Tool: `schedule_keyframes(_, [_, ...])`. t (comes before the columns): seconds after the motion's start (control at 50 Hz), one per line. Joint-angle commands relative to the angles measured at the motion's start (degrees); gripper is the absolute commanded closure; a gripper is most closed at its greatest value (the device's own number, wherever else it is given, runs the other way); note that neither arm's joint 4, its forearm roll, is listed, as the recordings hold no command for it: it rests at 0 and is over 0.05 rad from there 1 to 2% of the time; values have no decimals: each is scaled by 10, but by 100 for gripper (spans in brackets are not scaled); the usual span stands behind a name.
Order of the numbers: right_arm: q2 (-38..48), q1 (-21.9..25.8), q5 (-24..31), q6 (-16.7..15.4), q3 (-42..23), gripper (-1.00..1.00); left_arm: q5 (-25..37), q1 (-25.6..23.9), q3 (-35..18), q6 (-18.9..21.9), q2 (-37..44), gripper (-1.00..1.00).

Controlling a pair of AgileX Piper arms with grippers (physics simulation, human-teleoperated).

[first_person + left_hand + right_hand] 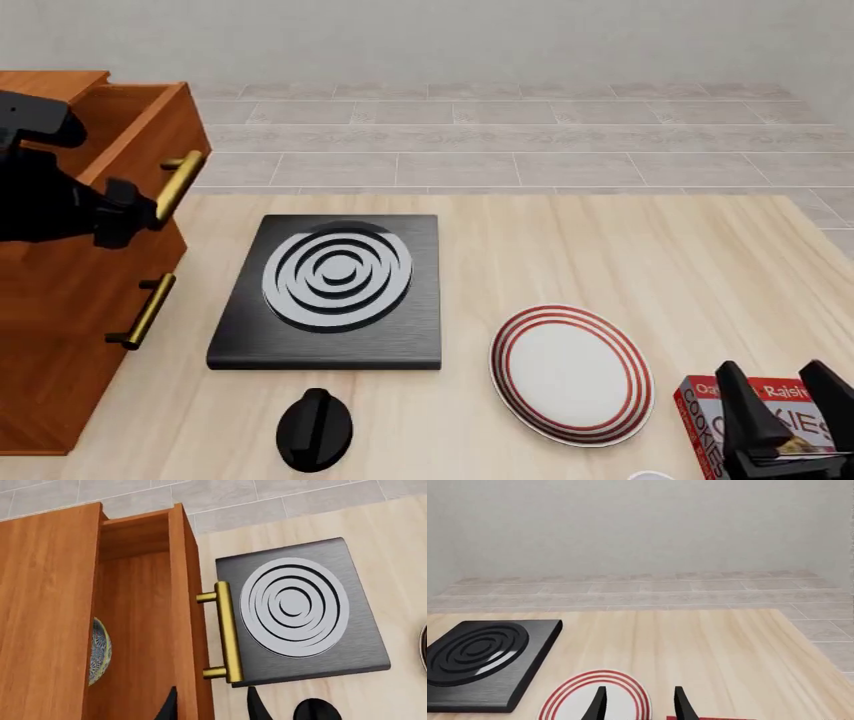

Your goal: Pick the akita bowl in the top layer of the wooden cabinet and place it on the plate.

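Front view, near to far. Right tool is seen at 5 o'clock at the bench's near edge, fingers apart, nothing between them, above a red cookie box. Black knob is seen at 7 o'clock near the front edge. Plate lies just beside the cookie box, toward 9 o'clock from it, bare. Black stove with white spiral rings sits at 12 o'clock from the knob. Wooden cabinet stands at 9 o'clock; its top layer is pulled open, brass handle at its front. Left tool is held over the open drawer, fingers apart, straddling the drawer front, gripping nothing. Akita bowl is seen inside the top layer, mostly hidden under the cabinet top; only its patterned edge shows in the left wrist view.
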Motion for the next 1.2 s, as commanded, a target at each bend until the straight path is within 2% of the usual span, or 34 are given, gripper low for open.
schedule_keyframes(0.02, [-27, -2, 25, -1, 0, -100, 2, -38, -14, 3, 18, -100])
schedule_keyframes(0.44, [-26, -8, 23, 3, 0, -100, 5, -78, -39, -5, 49, -100])
schedule_keyframes(0.54, [-47, -9, 44, 5, 0, -100, 4, -82, -40, -3, 54, -100])
schedule_keyframes(0.7, [-40, -11, 36, 7, 0, -100, 0, -97, -40, -6, 62, -100])
schedule_keyframes(0.88, [-57, -11, 54, 8, 0, -100, -1, -110, -38, -12, 65, -100])
schedule_keyframes(1.2, [-12, -13, 11, 8, 0, -100, 2, -138, -47, -29, 75, -100])
